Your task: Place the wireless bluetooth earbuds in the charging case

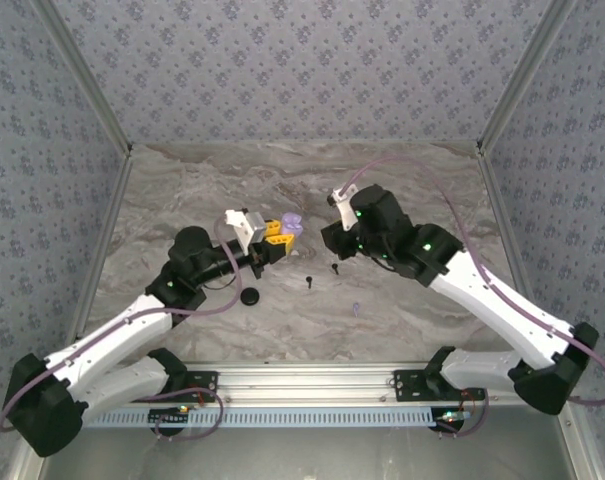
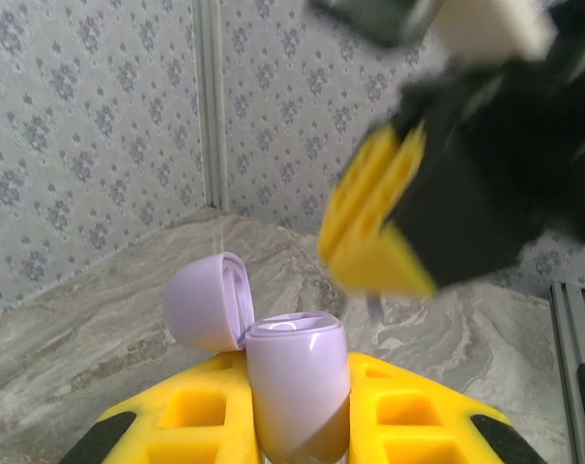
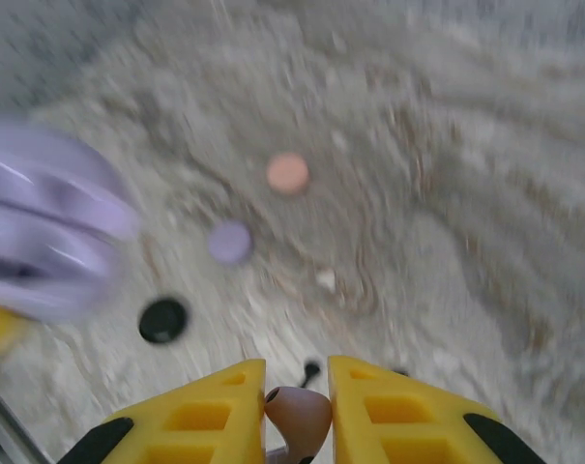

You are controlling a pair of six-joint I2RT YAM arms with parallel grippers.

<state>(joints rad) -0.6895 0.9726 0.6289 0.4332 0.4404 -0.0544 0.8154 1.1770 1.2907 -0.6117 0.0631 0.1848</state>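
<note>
The lavender charging case [image 2: 297, 387] stands upright between the yellow fingers of my left gripper [image 2: 294, 360], which is shut on it, with its lid [image 2: 210, 300] hinged open to the left. From above, the case [image 1: 292, 226] is held over the middle of the table by the left gripper [image 1: 279, 234]. My right gripper [image 3: 297, 365] is shut on a pale pink earbud [image 3: 297, 414]. Its blurred yellow fingers [image 2: 374, 222] hover up and to the right of the case. Two black earbuds [image 1: 309, 282] [image 1: 335, 267] lie on the table below both grippers.
A black disc [image 1: 249, 296] lies near the left arm, and a small lavender piece [image 1: 356, 308] lies further right. The right wrist view shows a pink disc [image 3: 287, 172], a lavender disc [image 3: 229, 242] and the black disc [image 3: 163, 319] on the marble. Patterned walls enclose the table.
</note>
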